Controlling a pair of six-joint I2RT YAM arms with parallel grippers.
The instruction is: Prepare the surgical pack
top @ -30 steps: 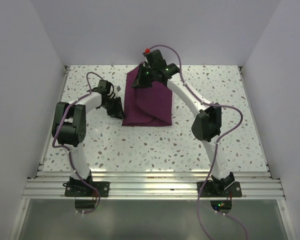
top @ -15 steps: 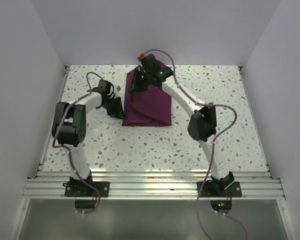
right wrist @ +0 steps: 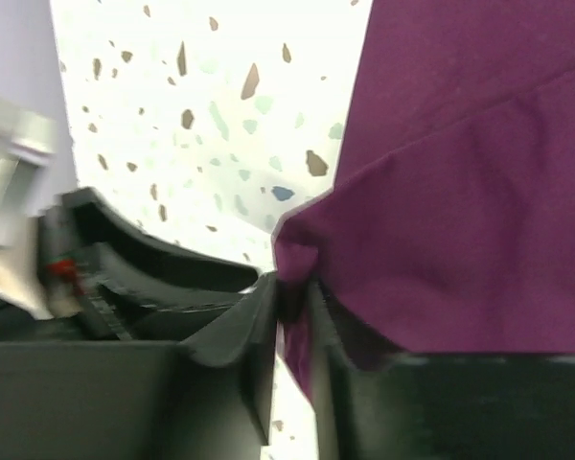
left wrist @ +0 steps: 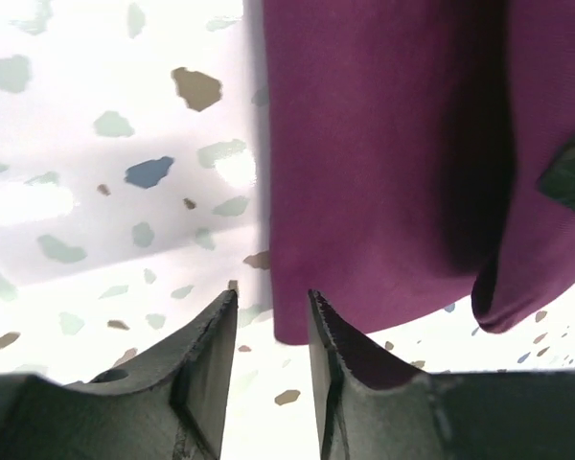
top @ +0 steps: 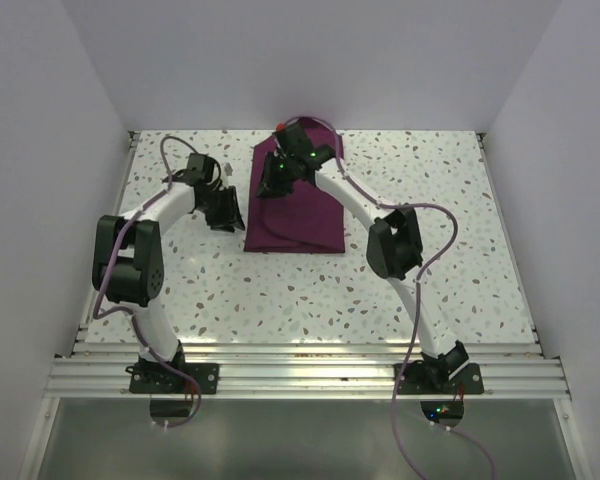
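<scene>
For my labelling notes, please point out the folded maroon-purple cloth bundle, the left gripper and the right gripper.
folded maroon-purple cloth bundle (top: pixel 295 225): top external view, flat middle.
left gripper (left wrist: pixel 268 305): left wrist view, between fingertips.
right gripper (right wrist: pixel 290 287): right wrist view, between fingertips.

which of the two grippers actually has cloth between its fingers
The right gripper: a corner of the maroon cloth is pinched between its fingers. The left gripper has its fingers apart, only table between them.

Left gripper (left wrist: pixel 268 302) low, jaws slightly apart; right gripper (right wrist: pixel 289 289) stretched far forward, jaws nearly together.
</scene>
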